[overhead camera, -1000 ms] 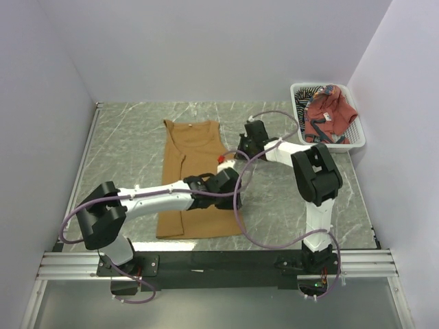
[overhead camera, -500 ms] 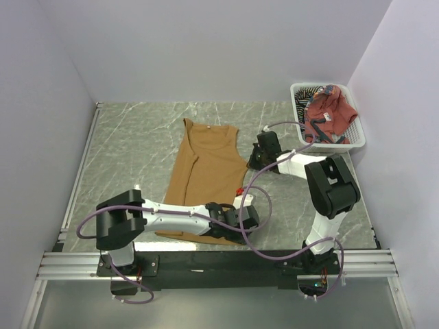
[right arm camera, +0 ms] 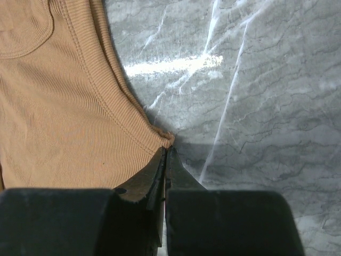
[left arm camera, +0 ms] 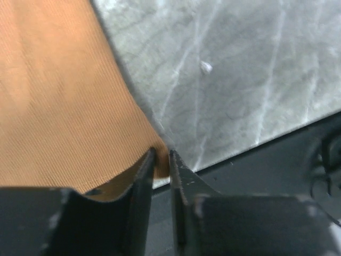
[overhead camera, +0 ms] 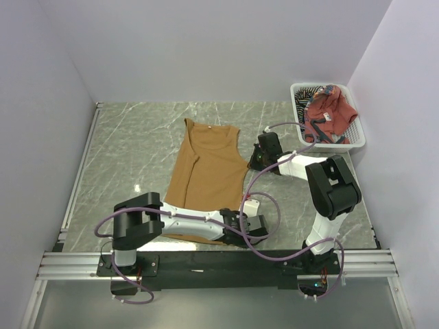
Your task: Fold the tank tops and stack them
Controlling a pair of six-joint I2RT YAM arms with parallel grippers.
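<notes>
The mustard-tan tank top (overhead camera: 209,168) lies flat and slightly slanted on the marble table, neck to the far side. My left gripper (overhead camera: 252,226) is low at the near table edge, shut on the top's near right hem corner (left arm camera: 157,162), with ribbed cloth (left arm camera: 58,106) spreading up and left. My right gripper (overhead camera: 255,163) is shut on the top's right underarm corner (right arm camera: 169,140), with the cloth (right arm camera: 58,106) on its left. The brick-red tank top (overhead camera: 328,116) and a striped one (overhead camera: 310,92) lie bunched in the basket.
The white mesh basket (overhead camera: 357,140) stands at the far right corner of the table. The black front rail (overhead camera: 219,260) runs just below the left gripper. Purple cables (overhead camera: 257,205) loop over the table between the arms. White walls enclose the table.
The mustard top has been pulled right and toward the near edge, and now lies slanted. The left gripper moved down to the front edge and its jaws narrowed. The right gripper shifted right.
</notes>
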